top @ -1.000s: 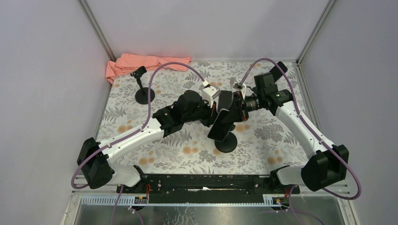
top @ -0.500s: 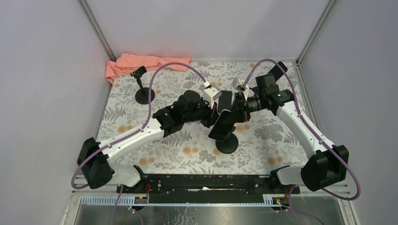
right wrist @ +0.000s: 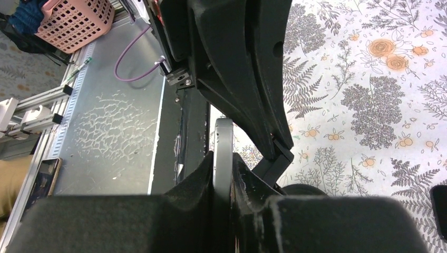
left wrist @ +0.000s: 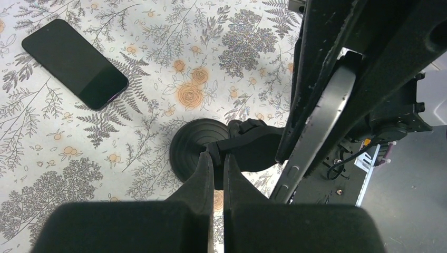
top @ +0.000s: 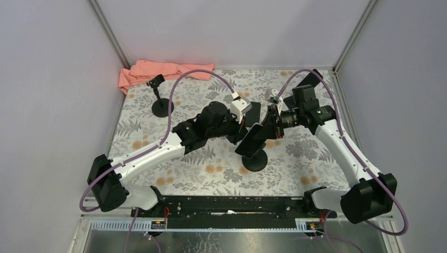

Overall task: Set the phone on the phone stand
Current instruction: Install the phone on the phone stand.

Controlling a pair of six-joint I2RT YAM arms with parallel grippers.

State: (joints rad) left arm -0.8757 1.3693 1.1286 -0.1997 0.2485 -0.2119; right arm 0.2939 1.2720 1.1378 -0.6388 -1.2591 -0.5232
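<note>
Phone [top: 252, 140] hanging tilted over the phone stand [top: 254, 163], center of the top view.
Right gripper [right wrist: 223, 163] is clamping the phone's edge between its pads, holding it slanted just above the stand's round black base. Left gripper [left wrist: 214, 158] is sitting with fingers pressed together, tips right at the stand's holder. Second phone [left wrist: 75, 63] is lying flat, upper left of the left wrist view.

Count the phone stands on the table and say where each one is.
2. One black round-based phone stand sits mid-table beneath the held dark phone. A second black stand sits far left, near the pink cloth. The arms could hide others.
</note>
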